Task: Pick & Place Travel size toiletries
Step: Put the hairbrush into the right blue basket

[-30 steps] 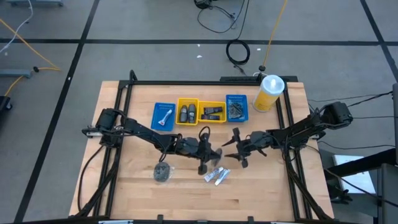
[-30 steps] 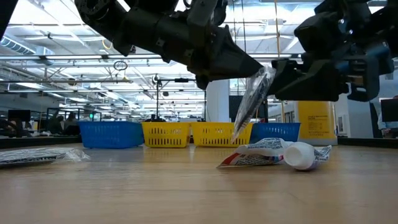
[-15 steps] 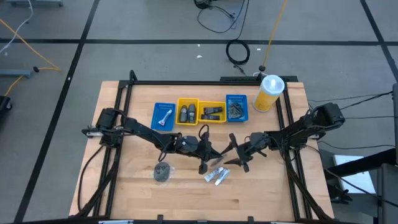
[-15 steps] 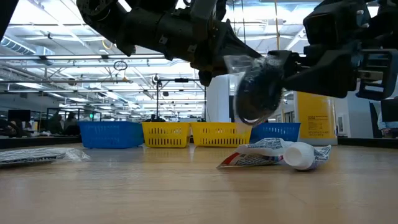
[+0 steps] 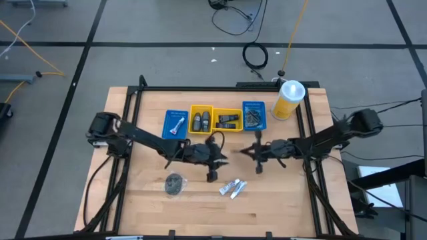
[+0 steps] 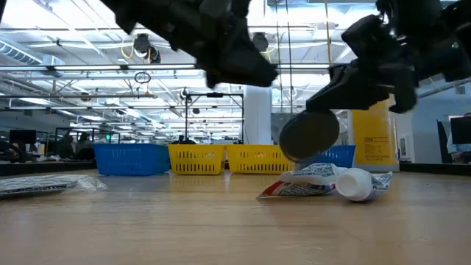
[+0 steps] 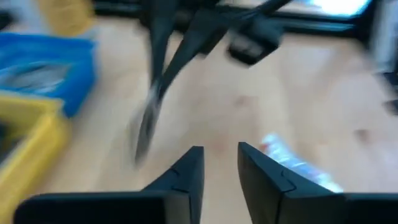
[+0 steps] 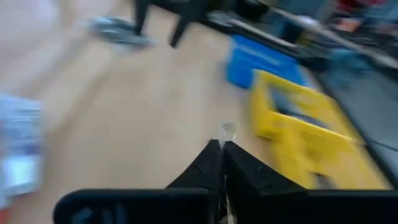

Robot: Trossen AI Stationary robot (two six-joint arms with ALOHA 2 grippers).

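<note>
A grey round disc in clear wrap (image 6: 310, 134) hangs above the table's middle, below my right gripper (image 5: 245, 152), which is shut on it. In the left wrist view the disc (image 7: 146, 124) shows edge-on. My left gripper (image 7: 221, 165) stands open a little to the disc's left, with nothing between its fingers. A second wrapped disc (image 5: 175, 183) lies flat on the table near the front left. White-silver tubes (image 5: 232, 189) lie side by side on the table, under the hanging disc in the low view. My right gripper pinches the disc's clear wrap (image 8: 227, 132) at its top edge between the two fingers, which come from the table's right, slanting down. The disc hangs below the fingers (image 6: 324, 103), clear of the table and of the tubes (image 6: 324, 182).
Along the far side stand a blue tray (image 5: 176, 124), two yellow trays (image 5: 201, 119) (image 5: 227, 120) and another blue tray (image 5: 253, 115), each with small items. A tall yellow bottle (image 5: 288, 99) stands at the far right. A black frame (image 5: 133, 113) borders the table.
My right gripper has shut on the wrapped disc, then gone a little toward the far edge with it. My left gripper has opened, let go of the disc and drawn back toward the table's left. The disc has turned face-on to the low view.
</note>
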